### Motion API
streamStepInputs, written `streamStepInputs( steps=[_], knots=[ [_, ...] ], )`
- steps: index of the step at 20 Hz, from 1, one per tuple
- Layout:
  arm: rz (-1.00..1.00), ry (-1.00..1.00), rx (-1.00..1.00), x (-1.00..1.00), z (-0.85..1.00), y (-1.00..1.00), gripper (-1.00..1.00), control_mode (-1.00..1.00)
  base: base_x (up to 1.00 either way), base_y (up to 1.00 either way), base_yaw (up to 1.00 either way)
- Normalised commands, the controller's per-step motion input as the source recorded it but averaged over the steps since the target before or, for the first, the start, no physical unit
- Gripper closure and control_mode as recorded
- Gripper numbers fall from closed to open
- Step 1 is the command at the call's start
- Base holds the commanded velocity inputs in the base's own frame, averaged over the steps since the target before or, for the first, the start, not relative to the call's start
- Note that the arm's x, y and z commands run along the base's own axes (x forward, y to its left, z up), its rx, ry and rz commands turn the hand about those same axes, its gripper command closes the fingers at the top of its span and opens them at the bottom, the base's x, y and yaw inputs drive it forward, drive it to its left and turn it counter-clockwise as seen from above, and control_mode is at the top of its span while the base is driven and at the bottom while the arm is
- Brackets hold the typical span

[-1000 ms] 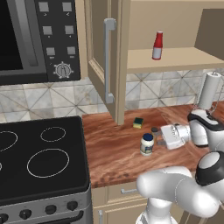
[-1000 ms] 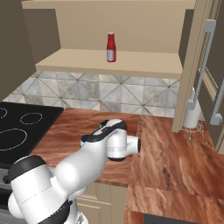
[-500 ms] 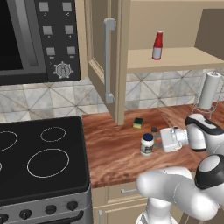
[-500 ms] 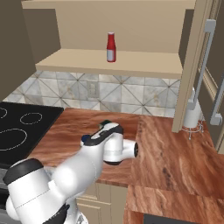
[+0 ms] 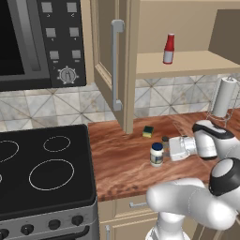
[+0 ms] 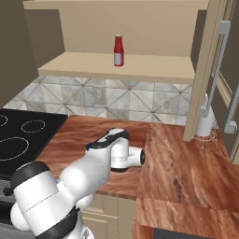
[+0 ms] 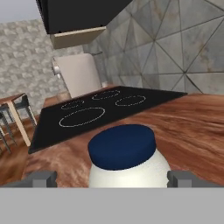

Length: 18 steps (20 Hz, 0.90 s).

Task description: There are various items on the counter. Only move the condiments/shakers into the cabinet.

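White jar [image 7: 127, 164] sits right between the gripper's [image 7: 111, 178] wide-spread tips, neither one touching it. It's a stubby jar with a dark blue lid, upright on the counter [image 5: 123, 159], right of the stovetop [image 5: 44, 168]. The red bottle [image 5: 168, 48] stands on the cabinet shelf [image 5: 187, 63].

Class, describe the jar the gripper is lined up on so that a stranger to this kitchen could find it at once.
Start at the black stovetop; right of it runs the reddish-brown counter. Near its front stands a white jar, just left of the open gripper. Its dark blue lid distinguishes it from the green-and-yellow sponge behind it.
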Motion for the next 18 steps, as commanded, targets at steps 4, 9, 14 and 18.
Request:
streamStepInputs(
  steps=[4,9,14,18],
  knots=[
    [0.00,0.02,0.00,0.05,-0.11,0.00,-1.00,-1.00,0.00,0.00,0.00],
    [0.00,0.00,0.00,0.00,-0.01,0.00,-1.00,-1.00,0.00,0.00,0.00],
    [0.00,0.00,0.00,0.00,0.00,0.00,-1.00,-1.00,0.00,0.00,0.00],
    [0.00,0.00,0.00,0.00,0.00,0.02,-1.00,-1.00,0.00,0.00,0.00]
  ],
)
